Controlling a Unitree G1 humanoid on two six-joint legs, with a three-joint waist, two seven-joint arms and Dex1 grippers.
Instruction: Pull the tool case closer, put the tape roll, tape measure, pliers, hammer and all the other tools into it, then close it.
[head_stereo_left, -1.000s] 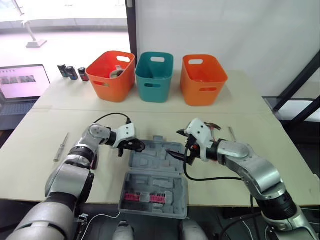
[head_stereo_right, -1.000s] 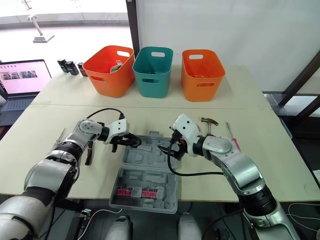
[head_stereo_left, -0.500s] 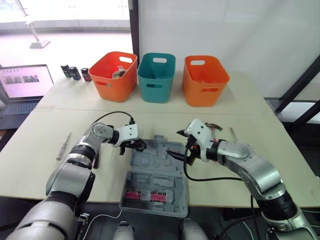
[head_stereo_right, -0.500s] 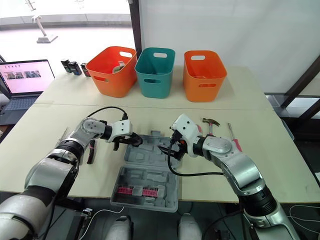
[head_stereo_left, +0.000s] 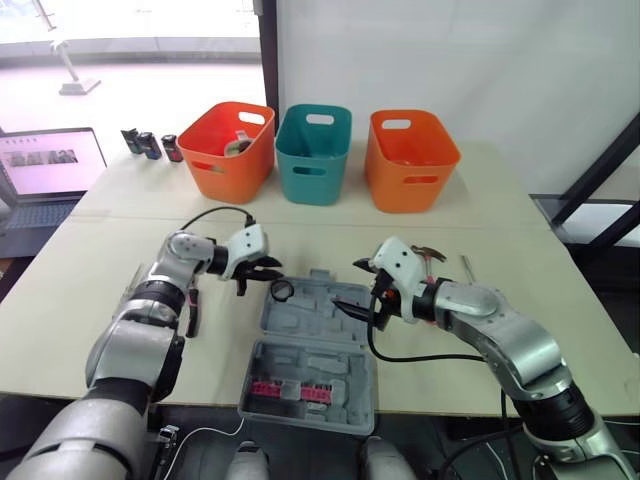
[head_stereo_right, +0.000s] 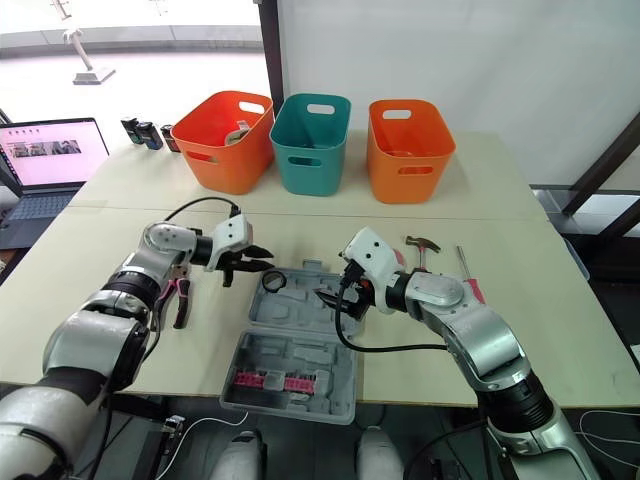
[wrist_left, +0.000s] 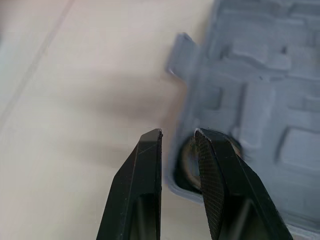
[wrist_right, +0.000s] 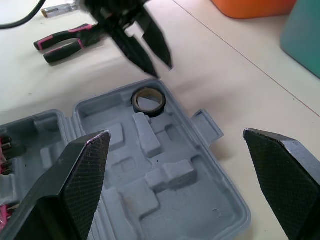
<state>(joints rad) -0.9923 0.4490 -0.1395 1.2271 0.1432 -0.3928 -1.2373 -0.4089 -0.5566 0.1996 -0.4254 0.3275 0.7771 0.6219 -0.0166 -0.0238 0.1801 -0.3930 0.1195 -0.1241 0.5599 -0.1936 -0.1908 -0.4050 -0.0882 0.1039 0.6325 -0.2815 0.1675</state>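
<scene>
While the left gripper hangs just outside the far-left corner of the open tool case, its fingers stand a narrow gap apart with nothing between them. The tape roll lies just past those fingertips, sitting in the corner pocket of the case tray, so that item looks packed. The right gripper is spread wide and empty, poised low over the opposite edge of the same tray. From there it could steady the case or reach for the next tool. The case lies flat and fully open between the two grippers, near enough that both reach it, and most of its moulded pockets are bare. The pliers lie on the table behind the left gripper, beside that arm, and are probably its easiest next pick. The hammer rests just behind the right gripper's wrist, so it suits that arm.
</scene>
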